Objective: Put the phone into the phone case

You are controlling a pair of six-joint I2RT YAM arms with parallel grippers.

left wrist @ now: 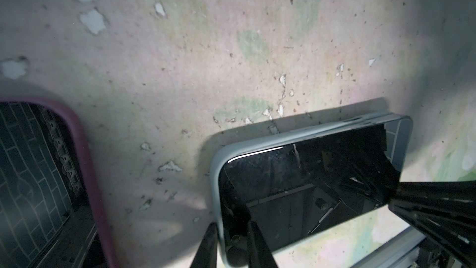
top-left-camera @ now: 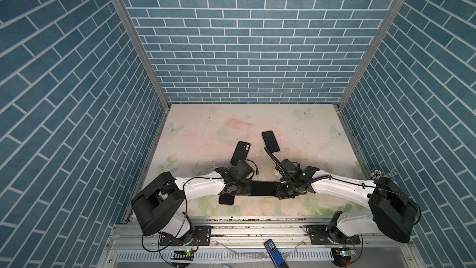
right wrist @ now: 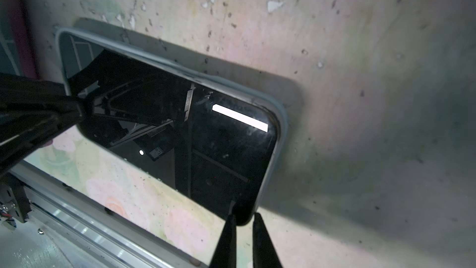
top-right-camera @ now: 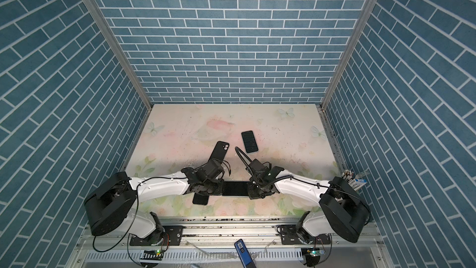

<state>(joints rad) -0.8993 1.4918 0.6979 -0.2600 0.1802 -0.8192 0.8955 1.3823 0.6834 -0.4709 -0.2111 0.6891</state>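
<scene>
The phone (top-left-camera: 262,188) lies in the grey phone case (left wrist: 215,176) at the front of the tabletop (top-left-camera: 296,130) — far long side seated, near side seemingly not yet down. Left end effector (left wrist: 231,228) and right end effector (right wrist: 244,217) each pinch one end of the phone case; pressing home remains.
</scene>
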